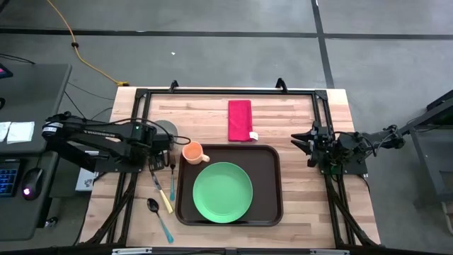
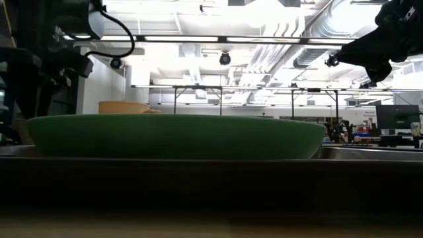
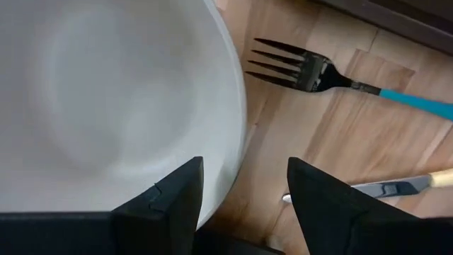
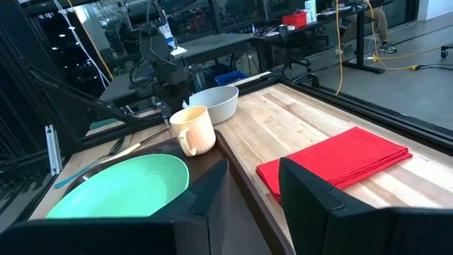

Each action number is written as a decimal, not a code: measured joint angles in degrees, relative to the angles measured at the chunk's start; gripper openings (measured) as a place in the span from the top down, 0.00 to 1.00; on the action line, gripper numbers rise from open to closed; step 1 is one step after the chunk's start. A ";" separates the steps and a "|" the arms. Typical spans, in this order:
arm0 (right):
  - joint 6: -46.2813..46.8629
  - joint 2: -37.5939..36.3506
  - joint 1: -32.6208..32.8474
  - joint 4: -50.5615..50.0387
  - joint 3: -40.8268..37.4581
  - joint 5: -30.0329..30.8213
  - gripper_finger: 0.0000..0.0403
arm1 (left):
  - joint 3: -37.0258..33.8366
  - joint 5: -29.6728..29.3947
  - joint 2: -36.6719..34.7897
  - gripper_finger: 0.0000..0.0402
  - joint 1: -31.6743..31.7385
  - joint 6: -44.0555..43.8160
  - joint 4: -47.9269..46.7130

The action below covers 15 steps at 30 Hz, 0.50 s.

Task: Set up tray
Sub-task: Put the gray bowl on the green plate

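The dark brown tray (image 1: 269,159) lies mid-table with the round green plate (image 1: 222,192) on it and a peach mug (image 1: 192,151) upright in its far-left corner. A pale grey bowl (image 3: 106,99) sits on the wood left of the tray. My left gripper (image 3: 244,166) hovers open over the bowl's rim, one finger above the inside and one above the table outside. My right gripper (image 4: 251,170) hangs open above the table right of the tray (image 1: 299,142), pointing toward the mug (image 4: 192,129).
A folded red napkin (image 1: 240,120) lies beyond the tray's far edge. A blue-handled fork (image 3: 304,71), a yellow-handled knife (image 1: 164,195) and a spoon (image 1: 157,212) lie on the wood left of the tray, close to the bowl. A black frame runs round the table.
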 joint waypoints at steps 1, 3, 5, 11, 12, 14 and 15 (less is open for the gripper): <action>0.00 0.00 -0.01 -0.03 0.00 0.01 0.74 | 0.00 -0.49 0.26 0.42 0.00 -0.71 0.16; 0.00 0.00 0.00 -0.17 0.00 0.02 0.74 | 0.00 -1.09 0.50 0.42 0.00 -1.75 1.05; -0.01 0.00 -0.01 -0.18 0.00 0.04 0.74 | 0.00 -1.49 0.50 0.42 0.00 -2.16 1.59; -0.02 0.00 -0.02 -0.24 0.00 0.07 0.74 | -0.42 -1.60 0.48 0.42 0.00 -4.13 2.29; -0.02 0.00 0.00 -0.24 0.00 0.07 0.74 | -0.97 -0.96 0.46 0.42 0.00 -4.68 3.05; -0.02 0.00 -0.01 -0.24 0.00 0.07 0.74 | -2.36 0.66 0.46 0.42 0.00 -5.78 4.27; -0.02 0.00 0.00 -0.24 0.00 0.07 0.74 | -2.89 1.62 0.48 0.42 0.00 -6.18 4.87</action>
